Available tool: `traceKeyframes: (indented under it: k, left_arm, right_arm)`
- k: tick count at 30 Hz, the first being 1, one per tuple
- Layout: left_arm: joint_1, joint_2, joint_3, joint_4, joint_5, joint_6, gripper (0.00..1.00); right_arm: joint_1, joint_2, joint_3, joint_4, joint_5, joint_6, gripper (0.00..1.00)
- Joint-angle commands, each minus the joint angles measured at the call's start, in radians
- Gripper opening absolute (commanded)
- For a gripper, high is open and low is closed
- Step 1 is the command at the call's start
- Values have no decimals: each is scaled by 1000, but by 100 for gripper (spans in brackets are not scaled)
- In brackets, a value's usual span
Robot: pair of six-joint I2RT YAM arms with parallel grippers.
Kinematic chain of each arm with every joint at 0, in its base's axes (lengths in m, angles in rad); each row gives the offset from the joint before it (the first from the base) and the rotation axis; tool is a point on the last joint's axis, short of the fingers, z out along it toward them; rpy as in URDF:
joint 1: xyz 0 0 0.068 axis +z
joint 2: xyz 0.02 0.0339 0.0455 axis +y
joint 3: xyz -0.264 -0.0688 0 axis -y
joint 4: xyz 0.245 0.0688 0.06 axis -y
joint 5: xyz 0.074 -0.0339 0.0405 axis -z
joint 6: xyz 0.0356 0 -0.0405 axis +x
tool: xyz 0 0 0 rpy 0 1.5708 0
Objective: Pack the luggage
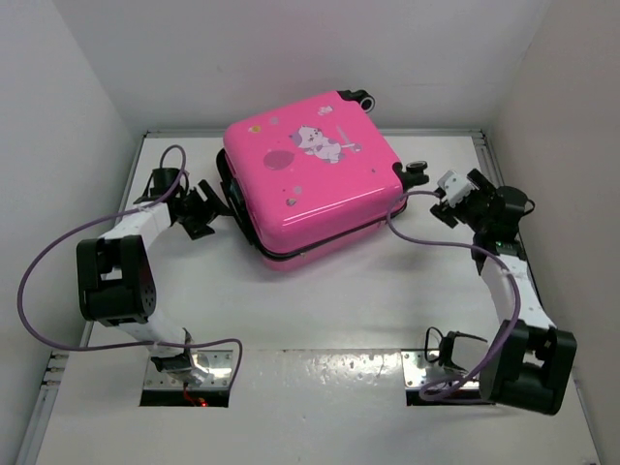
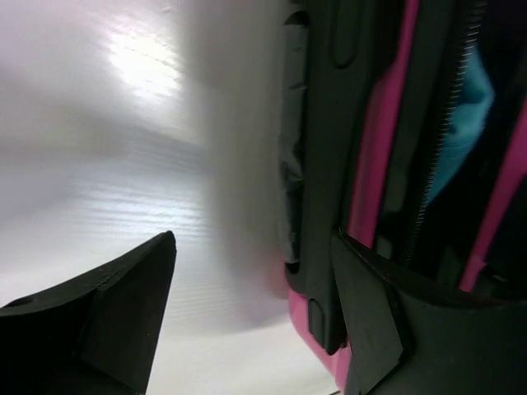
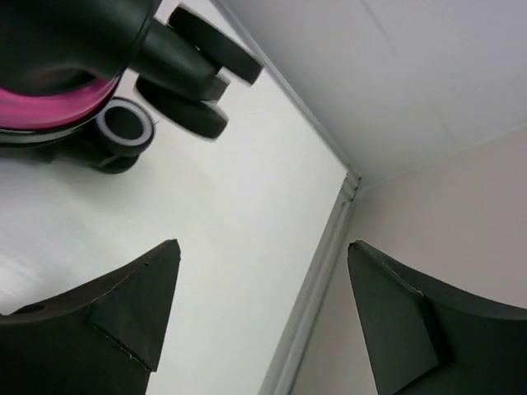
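Both open: L fingers (image 2: 115, 313) beside luggage (image 1: 310, 179) edge, R fingers (image 3: 107, 321) nr wheels (image 3: 185, 107).

Right claw (image 3: 263, 247) spread wide over white surface (image 3: 235, 193), near the luggage (image 3: 45, 103), short of its black wheels (image 3: 193, 66).

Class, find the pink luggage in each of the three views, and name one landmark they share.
Top external: luggage upper centre, flat on the white table.
Left wrist: right half, edge-on, close up.
Right wrist: top-left corner, pink sliver left of its black wheels.
Shared landmark: the white table surface.
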Motion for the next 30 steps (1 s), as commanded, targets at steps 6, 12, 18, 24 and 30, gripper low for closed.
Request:
traceKeyframes:
  k: [6, 12, 18, 24, 30]
  left_arm:
    - [-21, -25, 22, 88, 65, -58, 80]
    - [-51, 47, 22, 101, -18, -67, 72]
    - [-70, 117, 33, 110, -53, -76, 60]
    - [-71, 154, 33, 137, -1, -107, 44]
    - [-80, 163, 33, 138, 8, -96, 30]
  right_arm:
    - [-42, -137, 58, -450, -58, 324, 76]
    - [-33, -234, 29, -553, -259, 547, 56]
    - [121, -288, -112, -281, -226, 832, 54]
    - [302, -265, -330, 31, -45, 940, 60]
    - [416, -104, -353, 272, 178, 969, 59]
